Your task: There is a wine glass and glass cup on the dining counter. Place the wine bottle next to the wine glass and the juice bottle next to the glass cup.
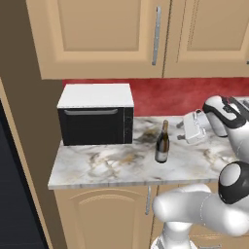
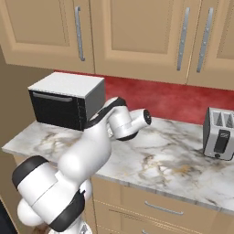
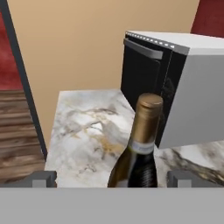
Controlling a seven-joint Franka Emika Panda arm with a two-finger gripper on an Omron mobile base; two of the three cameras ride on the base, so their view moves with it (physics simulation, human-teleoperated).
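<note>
Standing upright on the marble bench (image 1: 112,168), the wine bottle (image 1: 162,144) sits toward the middle of the top, nearer the front edge than the red back wall, just to the right of the black microwave (image 1: 96,115) and apart from it. The microwave occupies the bench's back left corner under the tan wall cabinets (image 1: 102,34). A toaster (image 2: 218,133) stands near the back edge toward the right end. The hand (image 1: 193,127) hangs above the bench to the right of the bottle, not touching it, its jaws spread fully wide and grasping nothing. In the hand view the two fingertips (image 3: 43,178) flank the bottle's shoulder from either side with clear space between each and the glass, the gold-tan top rising between them against the microwave's black front.
</note>
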